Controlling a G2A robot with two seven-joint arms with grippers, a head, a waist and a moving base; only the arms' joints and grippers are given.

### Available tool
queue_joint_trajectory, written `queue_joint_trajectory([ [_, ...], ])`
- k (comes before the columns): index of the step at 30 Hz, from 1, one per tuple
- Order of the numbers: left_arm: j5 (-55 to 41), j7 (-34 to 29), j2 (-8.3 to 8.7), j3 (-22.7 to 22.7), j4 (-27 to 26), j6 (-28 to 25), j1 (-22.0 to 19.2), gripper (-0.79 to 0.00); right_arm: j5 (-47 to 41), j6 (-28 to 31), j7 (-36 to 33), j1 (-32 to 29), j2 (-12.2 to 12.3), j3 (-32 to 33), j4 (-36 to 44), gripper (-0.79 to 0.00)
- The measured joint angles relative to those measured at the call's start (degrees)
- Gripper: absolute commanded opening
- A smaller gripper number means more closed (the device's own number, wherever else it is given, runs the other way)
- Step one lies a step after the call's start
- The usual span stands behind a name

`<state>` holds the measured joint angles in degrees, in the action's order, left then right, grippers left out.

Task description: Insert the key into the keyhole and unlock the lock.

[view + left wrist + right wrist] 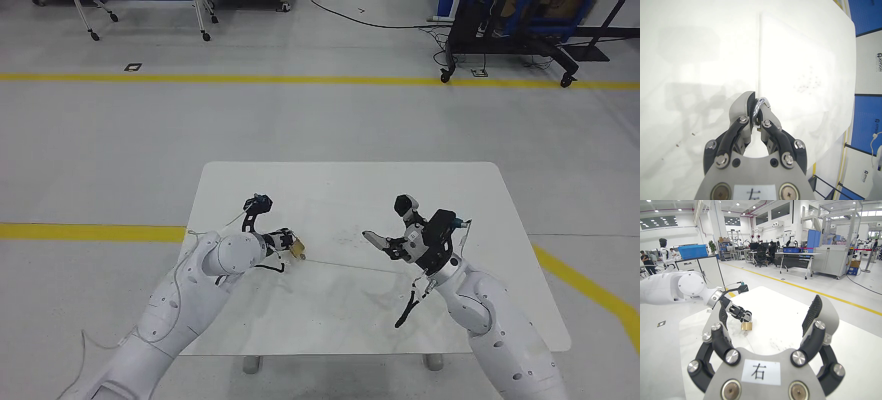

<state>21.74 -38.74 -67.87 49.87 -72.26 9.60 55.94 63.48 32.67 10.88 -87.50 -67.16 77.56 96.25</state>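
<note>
Over the left part of the white table [450, 190], my left gripper [758, 106] is clamped on the steel shackle [756, 111] of the brass padlock [747, 325]. The padlock's body hangs below the gripper's 2 fingers [738, 111], close to the tabletop. A small silvery piece [745, 333] juts from the body's underside; I cannot tell if it is the key. My right gripper [770, 306] hovers well apart from the padlock, jaws spread wide, holding nothing.

The lock's [747, 325] shackle [758, 110] sits between left fingers [740, 108], its body exposed.
</note>
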Motion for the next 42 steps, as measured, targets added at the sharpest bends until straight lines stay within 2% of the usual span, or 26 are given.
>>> queue_joint_trajectory([
  [2, -0.2, 0.6, -0.09, 0.2, -0.74, -0.74, 0.03, -0.785, 0.03, 0.06, 0.34, -0.22, 0.03, 0.12, 0.33, 0.0],
  [3, -0.12, 0.82, -0.18, 0.2, -0.97, -0.8, -0.06, -0.591, 0.0, 0.14, 0.56, -0.36, 0.05, 0.22, 0.51, 0.0],
  [5, 0.58, 0.91, -0.37, -0.13, -0.84, -0.4, -0.52, -0.379, -0.12, 0.26, 0.81, -0.59, 0.08, 0.33, 0.69, 0.0],
  [6, 0.87, 0.97, -0.55, -0.46, -0.6, -0.18, -0.88, 0.0, -0.15, 0.28, 0.85, -0.64, 0.08, 0.35, 0.73, 0.0],
  [14, -0.24, 2.72, -1.56, -0.95, 1.17, -0.81, -1.82, 0.0, -0.15, 0.28, 0.83, -0.63, 0.08, 0.34, 0.72, 0.0],
  [19, -1.59, 3.92, -1.35, 1.08, 2.0, -2.23, -0.69, 0.0, -0.15, 0.28, 0.83, -0.63, 0.08, 0.34, 0.72, 0.0],
  [23, -4.48, 4.92, -0.75, 4.14, 0.34, -5.27, 1.67, 0.0, -0.15, 0.28, 0.83, -0.63, 0.08, 0.34, 0.72, 0.0],
  [27, -9.19, 5.62, 0.56, 9.79, -4.03, -10.35, 6.39, 0.0, -0.15, 0.28, 0.83, -0.63, 0.08, 0.34, 0.72, 0.0],
  [31, -6.65, 9.0, 2.13, 15.39, -11.43, -12.85, 12.26, 0.0, -0.21, 0.26, 0.88, -0.64, 0.07, 0.36, 0.74, 0.0],
  [35, 1.08, 14.1, 3.74, 21.37, -22.53, -14.68, 19.08, 0.0, -4.36, 0.73, 4.44, -1.14, 0.22, 3.36, 2.02, 0.0],
  [38, 12.16, 18.4, 4.6, 24.54, -30.28, -15.53, 23.69, -0.001, -5.96, 3.08, 10.05, -2.65, 0.55, 7.5, 4.82, 0.0],
  [40, 15.29, 18.29, 4.6, 24.46, -30.46, -15.44, 23.58, -0.001, -5.96, 3.2, 10.67, -2.74, 0.57, 7.58, 4.97, -0.001],
  [42, 13.21, 18.1, 4.58, 24.36, -29.68, -15.42, 23.36, -0.001, -5.92, 3.04, 9.84, -2.69, 0.56, 7.38, 4.89, -0.001],
])
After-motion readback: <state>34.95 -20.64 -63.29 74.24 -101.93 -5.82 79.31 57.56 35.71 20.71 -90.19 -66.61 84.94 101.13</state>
